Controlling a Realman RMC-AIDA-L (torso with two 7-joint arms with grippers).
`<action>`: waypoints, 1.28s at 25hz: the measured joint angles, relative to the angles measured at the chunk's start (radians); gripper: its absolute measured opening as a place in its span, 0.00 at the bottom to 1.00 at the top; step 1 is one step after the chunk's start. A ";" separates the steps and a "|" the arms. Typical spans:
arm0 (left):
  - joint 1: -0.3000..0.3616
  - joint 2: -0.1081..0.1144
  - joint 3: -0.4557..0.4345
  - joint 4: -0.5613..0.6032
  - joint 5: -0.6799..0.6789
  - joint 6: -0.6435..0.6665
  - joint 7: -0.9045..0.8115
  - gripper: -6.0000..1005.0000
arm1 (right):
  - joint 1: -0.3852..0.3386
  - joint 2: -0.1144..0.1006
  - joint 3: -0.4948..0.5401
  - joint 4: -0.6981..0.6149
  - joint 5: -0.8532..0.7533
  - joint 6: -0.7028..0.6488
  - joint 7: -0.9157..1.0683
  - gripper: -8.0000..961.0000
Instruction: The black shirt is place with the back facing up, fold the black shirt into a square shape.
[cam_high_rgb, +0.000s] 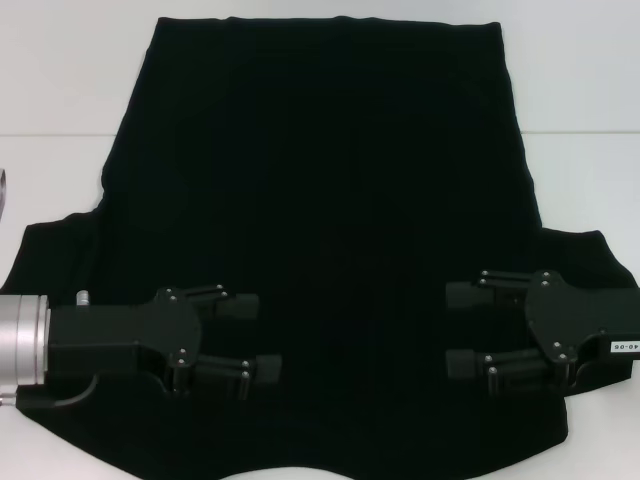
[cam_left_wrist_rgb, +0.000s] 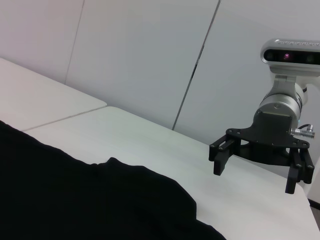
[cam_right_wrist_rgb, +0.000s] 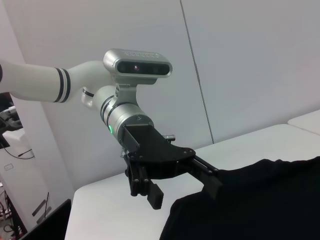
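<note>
The black shirt (cam_high_rgb: 330, 200) runs past the head view's bottom edge, its collar partly seen. The right gripper (cam_high_rgb: 470, 332) blends into the cloth.

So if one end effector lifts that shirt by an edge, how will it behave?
The shirt lies flat, soft cloth, so it would probably droop and fold. Far wider than the open left end effector, it likely drags. Matte cloth probably won't slip.
</note>
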 joint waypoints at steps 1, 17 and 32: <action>0.000 0.000 0.000 0.000 0.000 0.000 0.000 0.93 | 0.000 0.000 0.000 0.000 0.000 0.000 0.000 0.93; -0.014 0.022 -0.096 0.006 -0.027 -0.094 -0.144 0.93 | 0.003 0.001 0.005 0.002 0.005 0.017 0.000 0.93; 0.001 0.057 -0.267 0.202 0.218 -0.214 -0.749 0.93 | 0.034 0.025 0.001 0.009 0.008 0.048 0.000 0.93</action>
